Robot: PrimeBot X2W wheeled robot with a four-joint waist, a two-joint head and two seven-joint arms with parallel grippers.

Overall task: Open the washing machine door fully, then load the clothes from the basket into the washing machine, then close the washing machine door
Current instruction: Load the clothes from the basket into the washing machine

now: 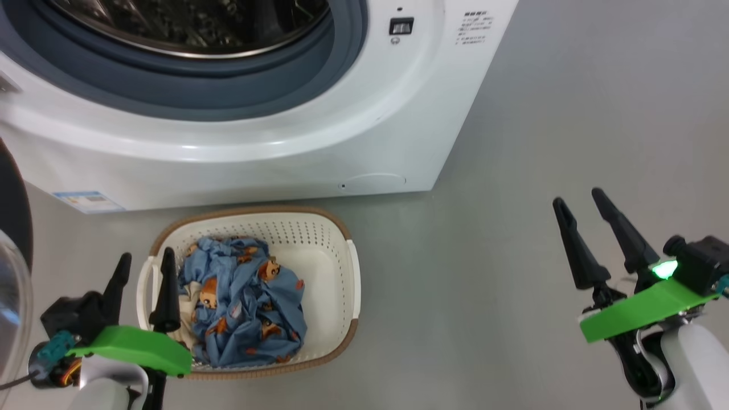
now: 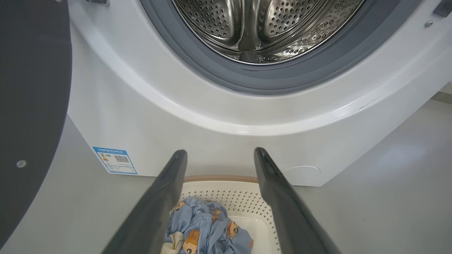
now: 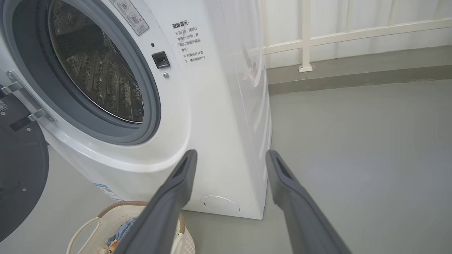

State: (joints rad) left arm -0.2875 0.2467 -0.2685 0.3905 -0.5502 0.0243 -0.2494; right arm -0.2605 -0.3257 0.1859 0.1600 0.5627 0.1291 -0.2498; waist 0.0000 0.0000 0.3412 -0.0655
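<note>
- The left gripper (image 1: 145,256) has its two dark fingers spread wide and nothing between them; it hangs at the left end of the basket (image 1: 319,239), by the left handle (whether a fingertip touches the rim I cannot tell).
- In the left wrist view those fingers frame the far part of the basket, with the clothes (image 1: 245,302) showing in the gap between them.
- The right gripper (image 1: 577,197) is spread just as wide and is empty, over bare grey floor (image 1: 484,296), well apart from the basket and off the machine's right front corner.
- The clothes lie bunched in the left and middle of the basket: blue fabric with orange-brown bears, and a cream piece (image 2: 173,246) tucked at its edge. The right end of the basket is bare.
- The basket sits on the floor just in front of the washing machine (image 1: 342,142), below the middle of its opening, its brown rim close to the white front.
- The washing machine door (image 2: 31,106) stands swung out to the left on its hinge, a dark disc with its clear glass bulge (image 1: 8,296) at the far left of the head view.
- Inside the grey rubber ring (image 1: 228,97) the steel drum (image 2: 261,24) is open to view, with no fabric visible in it.
- A blue sticker (image 1: 88,201) marks the machine's lower left corner, and a round cap (image 1: 373,182) its lower right.
- A white railing (image 3: 305,35) runs behind the machine.
</note>
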